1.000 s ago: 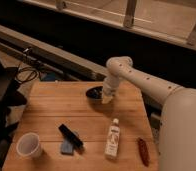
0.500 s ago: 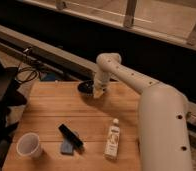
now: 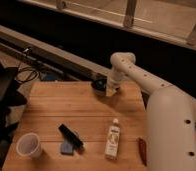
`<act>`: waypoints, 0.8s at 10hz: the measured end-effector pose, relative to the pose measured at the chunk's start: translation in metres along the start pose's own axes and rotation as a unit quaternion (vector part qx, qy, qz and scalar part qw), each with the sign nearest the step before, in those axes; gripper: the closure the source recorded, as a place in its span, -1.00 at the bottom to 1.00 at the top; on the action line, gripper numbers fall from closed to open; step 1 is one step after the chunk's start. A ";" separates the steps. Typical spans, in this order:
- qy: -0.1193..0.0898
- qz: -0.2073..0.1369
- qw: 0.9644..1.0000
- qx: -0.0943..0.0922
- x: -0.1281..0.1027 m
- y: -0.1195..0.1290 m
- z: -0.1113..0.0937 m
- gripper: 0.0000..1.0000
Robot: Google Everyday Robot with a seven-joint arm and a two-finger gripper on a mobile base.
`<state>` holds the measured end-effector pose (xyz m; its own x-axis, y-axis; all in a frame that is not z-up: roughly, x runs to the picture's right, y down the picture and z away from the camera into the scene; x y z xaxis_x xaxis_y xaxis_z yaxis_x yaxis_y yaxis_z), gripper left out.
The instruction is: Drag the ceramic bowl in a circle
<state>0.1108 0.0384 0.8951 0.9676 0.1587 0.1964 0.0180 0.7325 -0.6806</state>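
The ceramic bowl point(image 3: 99, 84) is a small black round bowl at the far edge of the wooden table point(image 3: 51, 110), near the middle. My gripper point(image 3: 110, 90) hangs from the white arm and reaches down onto the bowl's right rim, covering that side of it. The bowl's left part shows.
A white plastic cup point(image 3: 30, 145) stands at the front left. A black stick-shaped object point(image 3: 71, 135) lies on a blue sponge point(image 3: 67, 147). A white bottle point(image 3: 111, 139) lies front centre-right, a red object point(image 3: 142, 150) beside it. Cables point(image 3: 26, 72) lie beyond the left edge.
The arm and the bowl moved left along the far edge, then came back right and slightly away from me. Other objects have not moved.
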 end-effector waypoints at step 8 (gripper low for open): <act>0.031 0.017 0.999 -0.012 0.082 0.058 -0.042 0.91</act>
<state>0.2013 0.0657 0.8418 0.9815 0.1410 0.1296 -0.0093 0.7111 -0.7030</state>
